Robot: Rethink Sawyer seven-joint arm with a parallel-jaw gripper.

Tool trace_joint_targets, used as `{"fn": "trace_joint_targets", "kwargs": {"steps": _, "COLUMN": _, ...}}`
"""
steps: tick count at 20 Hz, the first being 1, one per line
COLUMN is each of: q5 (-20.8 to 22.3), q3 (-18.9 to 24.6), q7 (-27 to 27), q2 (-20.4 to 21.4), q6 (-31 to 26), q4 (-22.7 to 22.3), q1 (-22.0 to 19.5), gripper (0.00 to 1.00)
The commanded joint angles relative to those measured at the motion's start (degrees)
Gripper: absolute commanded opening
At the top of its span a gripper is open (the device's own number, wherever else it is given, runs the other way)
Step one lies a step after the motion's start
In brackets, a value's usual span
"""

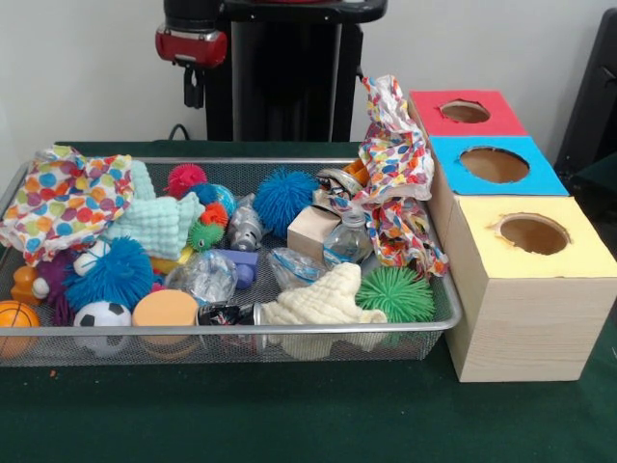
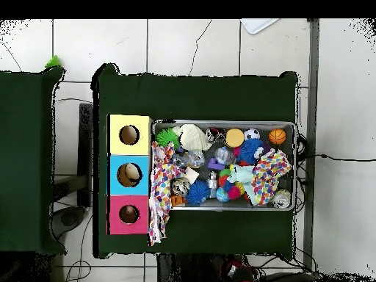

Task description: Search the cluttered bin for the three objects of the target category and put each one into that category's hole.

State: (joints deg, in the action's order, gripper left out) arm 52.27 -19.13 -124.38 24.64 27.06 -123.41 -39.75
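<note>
A wire mesh bin (image 1: 439, 289) (image 2: 297, 147) holds a jumble of toys, cloths and bottles. Among them are a blue spiky ball (image 1: 284, 198), a second blue spiky ball (image 1: 120, 275), a green spiky ball (image 1: 395, 292), a soccer ball (image 1: 102, 314), a basketball (image 1: 14, 316) and an orange cylinder (image 1: 164, 309). Beside the bin stand three boxes with round holes: red (image 1: 468, 111) (image 2: 128, 214), blue (image 1: 494, 164) (image 2: 128, 175) and yellow (image 1: 533, 234) (image 2: 128, 134). My gripper (image 1: 195, 89) hangs drawn back, high behind the left half of the bin's far edge and away from every object.
A polka-dot cloth (image 1: 395, 164) drapes over the bin's edge against the boxes. Another polka-dot cloth (image 1: 67, 198) lies at the far left. A cream cloth (image 1: 323, 299), a wooden block (image 1: 313, 231) and a clear bottle (image 1: 349, 241) lie mid-bin. Green cloth (image 1: 289, 415) covers the table.
</note>
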Motion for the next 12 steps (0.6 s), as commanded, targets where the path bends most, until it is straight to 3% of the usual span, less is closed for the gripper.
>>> {"fn": "trace_joint_targets", "kwargs": {"steps": 1, "q5": 3.2, "q3": 1.7, "q7": 1.5, "q2": -1.8, "q6": 3.7, "q4": 11.0, "q1": -1.1, "gripper": 0.0}}
{"fn": "trace_joint_targets", "kwargs": {"steps": 12, "q5": 4.7, "q3": 0.3, "q7": 3.8, "q2": -3.1, "q6": 6.3, "q4": 12.8, "q1": -1.4, "gripper": 0.0}}
